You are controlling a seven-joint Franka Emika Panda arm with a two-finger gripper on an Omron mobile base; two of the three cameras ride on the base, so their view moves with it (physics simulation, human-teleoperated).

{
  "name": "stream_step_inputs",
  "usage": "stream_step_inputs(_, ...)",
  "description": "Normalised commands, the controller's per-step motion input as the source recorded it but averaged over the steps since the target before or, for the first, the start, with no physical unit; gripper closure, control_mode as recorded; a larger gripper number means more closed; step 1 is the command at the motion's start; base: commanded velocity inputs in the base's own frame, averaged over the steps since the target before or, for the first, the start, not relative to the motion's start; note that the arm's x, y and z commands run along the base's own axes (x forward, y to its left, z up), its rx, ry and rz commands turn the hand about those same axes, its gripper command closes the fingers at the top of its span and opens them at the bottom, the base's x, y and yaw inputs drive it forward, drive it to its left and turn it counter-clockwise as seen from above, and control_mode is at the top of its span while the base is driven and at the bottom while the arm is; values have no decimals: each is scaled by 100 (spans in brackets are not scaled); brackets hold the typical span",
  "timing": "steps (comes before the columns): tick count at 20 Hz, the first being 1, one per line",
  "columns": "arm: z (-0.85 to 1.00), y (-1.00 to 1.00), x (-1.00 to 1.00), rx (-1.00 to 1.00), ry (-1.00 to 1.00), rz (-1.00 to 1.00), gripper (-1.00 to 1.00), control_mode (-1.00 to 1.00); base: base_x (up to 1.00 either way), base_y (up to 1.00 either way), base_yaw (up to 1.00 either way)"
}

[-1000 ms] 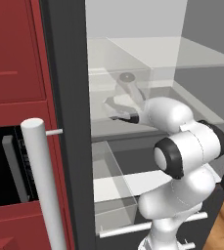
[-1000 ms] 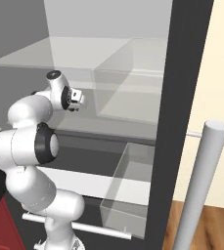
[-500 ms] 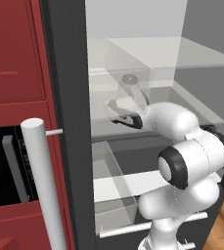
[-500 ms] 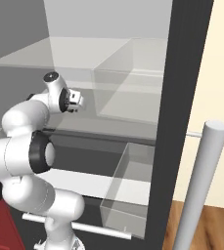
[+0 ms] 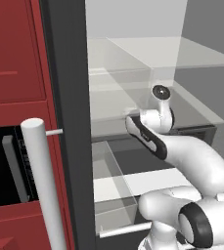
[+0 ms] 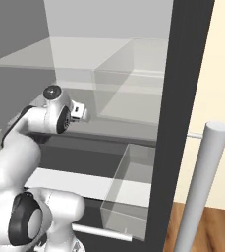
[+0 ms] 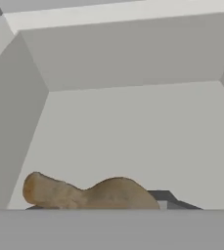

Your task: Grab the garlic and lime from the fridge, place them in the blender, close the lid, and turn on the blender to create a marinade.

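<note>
garlic (image 7: 86,193): I see it low in hand view, right at the pincer tips
pincer (image 6: 82,112): inside fridge (image 6: 182,98), grip state I can't tell
change: arm drew back since earlier

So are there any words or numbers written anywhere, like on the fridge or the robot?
None: no words, numbers or signs can be read here.
The fridge has plain dark walls and clear shelves.
The red cabinet is plain too.
The garlic and the gripper carry no label.
</note>
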Motion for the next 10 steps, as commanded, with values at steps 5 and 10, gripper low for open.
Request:
stream_step_inputs(5,54,-45,-100,4,-9,0,100,-100,0,0,0)
stream_step_inputs(10,61,-34,-100,0,0,-2,100,-100,0,0,0)
